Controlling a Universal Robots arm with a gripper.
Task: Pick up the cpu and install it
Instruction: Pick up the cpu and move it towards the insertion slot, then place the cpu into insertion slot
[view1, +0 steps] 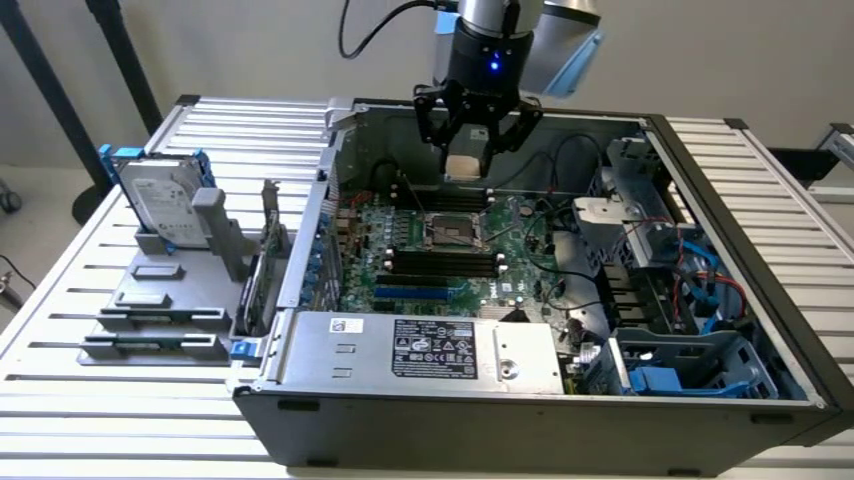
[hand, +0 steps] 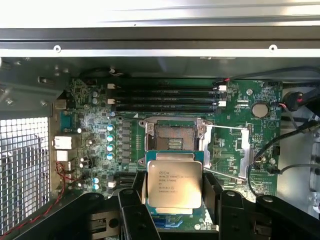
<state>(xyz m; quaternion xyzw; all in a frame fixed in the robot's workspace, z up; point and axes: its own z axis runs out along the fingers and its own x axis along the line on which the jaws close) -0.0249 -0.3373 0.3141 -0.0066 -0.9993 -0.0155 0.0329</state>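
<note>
Your gripper (view1: 466, 150) is clamping the cpu (view1: 465, 166) between its black fingers (hand: 134, 197), one pressing on each side; you are holding the chip flat, silvery printed top up, inside the open computer case (view1: 534, 430); it is hanging clear of the motherboard (view1: 523, 272), near the open socket (view1: 451, 232); the power-supply box (view1: 427, 348) is sitting well apart along the case's near edge.

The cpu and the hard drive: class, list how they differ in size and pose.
The cpu is far smaller than the hard drive. The cpu hangs in the gripper over the motherboard; the hard drive stands upright in a rack outside the case. Both have silvery faces.
</note>
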